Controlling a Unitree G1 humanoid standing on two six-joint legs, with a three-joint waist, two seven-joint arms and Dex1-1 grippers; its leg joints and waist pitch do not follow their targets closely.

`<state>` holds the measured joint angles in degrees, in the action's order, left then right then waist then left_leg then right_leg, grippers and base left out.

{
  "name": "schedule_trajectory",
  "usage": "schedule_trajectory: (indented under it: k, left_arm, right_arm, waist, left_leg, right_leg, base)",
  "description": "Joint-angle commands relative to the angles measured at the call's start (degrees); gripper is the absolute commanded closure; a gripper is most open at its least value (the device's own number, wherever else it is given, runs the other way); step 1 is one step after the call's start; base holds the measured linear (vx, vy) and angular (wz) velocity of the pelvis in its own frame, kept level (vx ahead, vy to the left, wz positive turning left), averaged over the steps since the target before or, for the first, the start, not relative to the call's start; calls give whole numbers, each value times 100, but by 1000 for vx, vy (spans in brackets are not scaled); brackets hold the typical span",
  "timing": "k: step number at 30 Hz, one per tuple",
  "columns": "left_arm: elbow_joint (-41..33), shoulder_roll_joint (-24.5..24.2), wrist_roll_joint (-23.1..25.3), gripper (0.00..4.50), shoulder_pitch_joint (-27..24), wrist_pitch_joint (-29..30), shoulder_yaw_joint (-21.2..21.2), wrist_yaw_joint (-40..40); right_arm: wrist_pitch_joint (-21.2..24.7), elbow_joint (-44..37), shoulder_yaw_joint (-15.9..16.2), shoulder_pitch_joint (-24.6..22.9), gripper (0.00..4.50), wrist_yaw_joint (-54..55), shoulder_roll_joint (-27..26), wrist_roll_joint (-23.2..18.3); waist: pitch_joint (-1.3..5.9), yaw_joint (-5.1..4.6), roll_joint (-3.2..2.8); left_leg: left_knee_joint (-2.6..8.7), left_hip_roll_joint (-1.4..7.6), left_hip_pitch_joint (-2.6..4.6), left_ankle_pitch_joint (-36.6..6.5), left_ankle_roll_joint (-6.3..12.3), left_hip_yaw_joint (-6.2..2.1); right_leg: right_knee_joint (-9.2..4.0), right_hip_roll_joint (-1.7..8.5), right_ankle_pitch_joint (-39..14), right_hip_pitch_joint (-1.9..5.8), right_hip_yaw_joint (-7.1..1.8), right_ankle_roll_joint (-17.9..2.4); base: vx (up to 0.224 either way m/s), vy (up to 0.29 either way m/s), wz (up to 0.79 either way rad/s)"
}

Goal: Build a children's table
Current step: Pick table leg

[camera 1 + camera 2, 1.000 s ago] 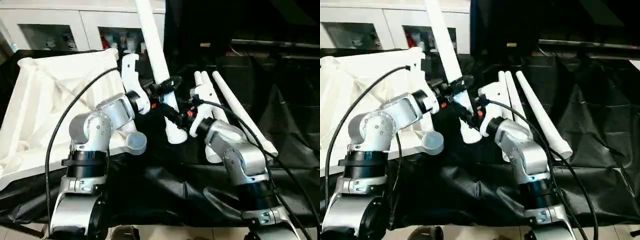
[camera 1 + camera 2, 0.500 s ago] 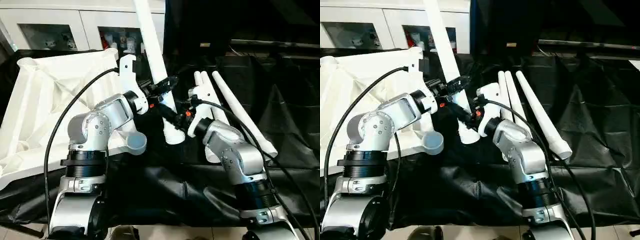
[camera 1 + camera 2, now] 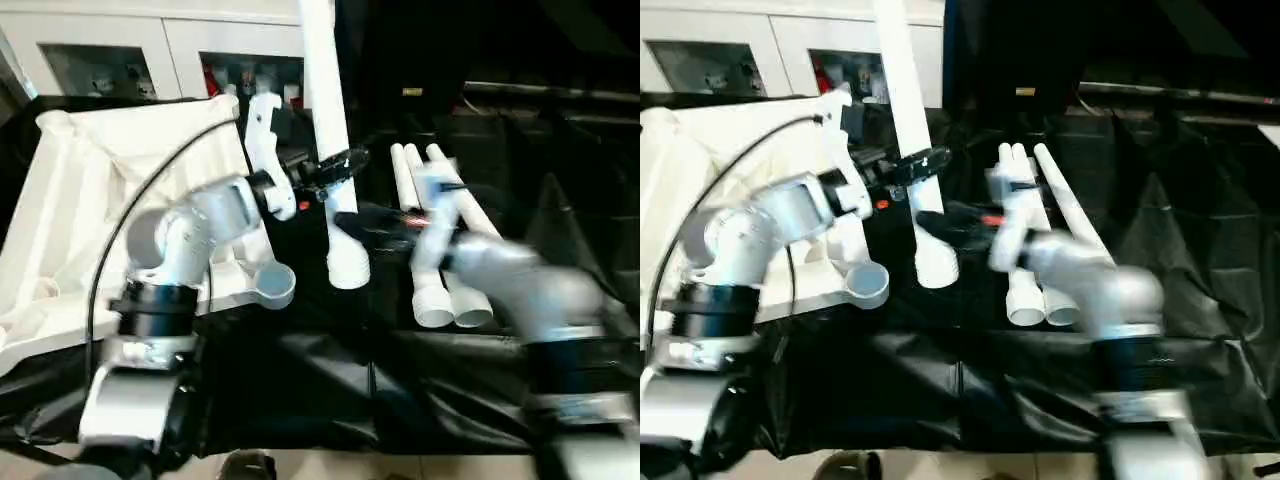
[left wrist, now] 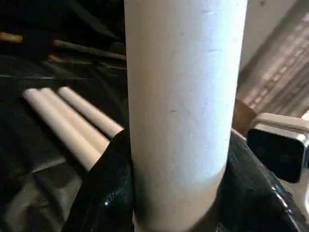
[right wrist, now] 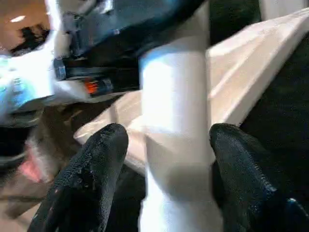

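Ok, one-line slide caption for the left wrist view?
Left gripper clamped around an upright white table leg, with three more legs lying on the black cloth behind.

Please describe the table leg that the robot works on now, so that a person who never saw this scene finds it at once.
Start at the big white table top leaning on the black-draped work table. Just right of its near corner socket one white leg stands almost upright, with the left hand clamped round its middle. The other legs lie flat further right.

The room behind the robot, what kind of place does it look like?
Probably a lab or workshop, not a home: a work table draped in black cloth, white glass-front cabinets holding small items, and white table legs laid out for assembly.
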<state>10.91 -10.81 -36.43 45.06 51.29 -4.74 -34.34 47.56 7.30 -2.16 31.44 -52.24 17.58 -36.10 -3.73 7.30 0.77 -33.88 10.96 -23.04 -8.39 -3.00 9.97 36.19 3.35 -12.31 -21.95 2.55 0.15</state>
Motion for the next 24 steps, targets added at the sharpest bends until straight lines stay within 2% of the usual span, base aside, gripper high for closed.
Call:
schedule_trajectory:
  k: [1,5,6,8,9,15,17,19,21,24]
  left_arm:
    - [-152,-79,-127,260,110,96,128,-279]
    - [-209,-95,-220,260,105,184,143,-443]
    - [-213,-60,-281,260,119,200,108,-487]
    - [-231,-29,-369,260,138,239,71,-524]
    - [-240,-14,-387,260,148,250,58,-523]
    - [-199,39,-446,260,192,269,-26,-493]
    - [-214,50,-468,260,182,279,-35,-487]
    - [-242,65,-438,260,155,239,-31,-456]
    - [-283,56,-346,260,109,125,27,-426]
    - [-274,77,-290,260,91,74,10,-294]
  right_arm:
    - [143,-122,100,58,138,-178,95,-101]
    - [238,-143,234,59,138,-254,168,-113]
    - [274,-153,299,64,138,-281,172,-105]
    - [273,-164,376,63,138,-322,156,-69]
    - [245,-150,404,65,138,-331,144,-40]
    - [280,-111,397,62,213,-283,119,-51]
    - [278,-132,427,40,219,-302,163,-39]
    - [267,-133,428,33,245,-293,167,-28]
    - [226,-126,413,33,252,-219,145,10]
    - [134,-134,400,44,256,-34,48,92]
  waist:
    - [470,20,84]
    - [464,36,81]
    - [464,46,113]
    - [464,62,100]
    - [461,82,126]
    - [462,95,144]
    - [462,93,158]
    - [462,93,159]
    - [465,94,182]
    - [465,92,175]
  left_leg:
    - [324,196,179,-566,44,-32]
    - [329,205,190,-610,-26,-36]
    - [327,204,183,-604,-24,-34]
    - [323,206,188,-600,-28,-29]
    - [324,207,187,-610,-27,-27]
    - [335,209,187,-628,-82,-32]
    - [336,207,188,-638,-97,-32]
    - [334,204,180,-615,-89,-33]
    - [330,205,179,-580,-72,-31]
    - [328,207,180,-554,-67,-30]
  right_leg:
    - [-367,450,-78,245,-213,-1170]
    - [-360,453,-150,238,-211,-1227]
    - [-354,464,-158,248,-211,-1236]
    - [-355,468,-172,239,-215,-1238]
    - [-360,470,-189,241,-217,-1219]
    - [-363,465,-246,238,-214,-1138]
    - [-366,465,-259,242,-214,-1115]
    - [-367,467,-247,245,-215,-1106]
    - [-363,468,-206,247,-216,-1104]
    - [-356,468,-187,239,-215,-1110]
  base:
    - [0,0,0]
    - [0,0,0]
    - [0,0,0]
    - [0,0,0]
    - [0,0,0]
    - [0,0,0]
    - [0,0,0]
    - [0,0,0]
    - [0,0,0]
    - [0,0,0]
